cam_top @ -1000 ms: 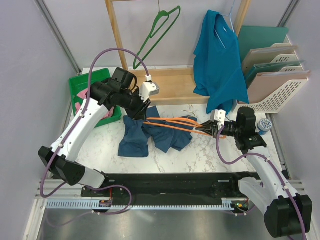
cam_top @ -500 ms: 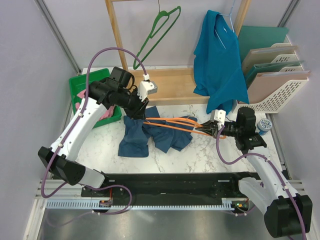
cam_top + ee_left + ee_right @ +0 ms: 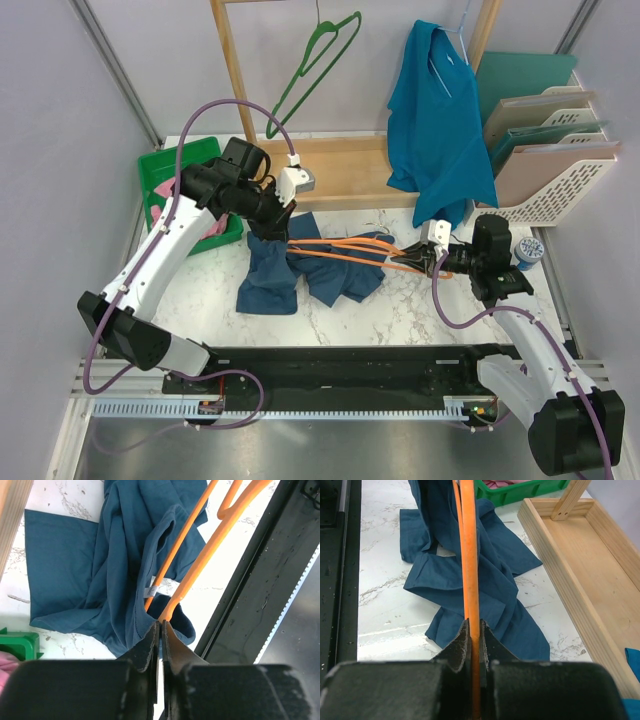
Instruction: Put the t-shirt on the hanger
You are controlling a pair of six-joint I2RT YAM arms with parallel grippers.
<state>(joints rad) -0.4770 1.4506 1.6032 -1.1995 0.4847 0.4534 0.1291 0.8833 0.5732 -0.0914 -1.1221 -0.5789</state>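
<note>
The navy t-shirt (image 3: 270,280) lies crumpled on the marble table, left of middle. The orange hanger (image 3: 350,245) is held level above it, its left end inside the shirt's cloth. My left gripper (image 3: 278,228) is shut on the shirt's cloth at that end. In the left wrist view the jaws (image 3: 160,626) pinch the t-shirt (image 3: 75,570) where the hanger (image 3: 200,545) enters the neck opening. My right gripper (image 3: 425,258) is shut on the hanger's right part. In the right wrist view (image 3: 474,625) the hanger bar (image 3: 468,555) runs out over the t-shirt (image 3: 450,575).
A green bin (image 3: 190,160) with a pink garment (image 3: 160,188) stands at the left. A wooden rack base (image 3: 350,170) is behind the shirt, with a green hanger (image 3: 315,65) and a teal shirt (image 3: 440,120) hanging. File trays (image 3: 560,160) stand at the back right.
My left gripper has shifted slightly to the left with the shirt's cloth. The right gripper and the hanger have hardly moved.
</note>
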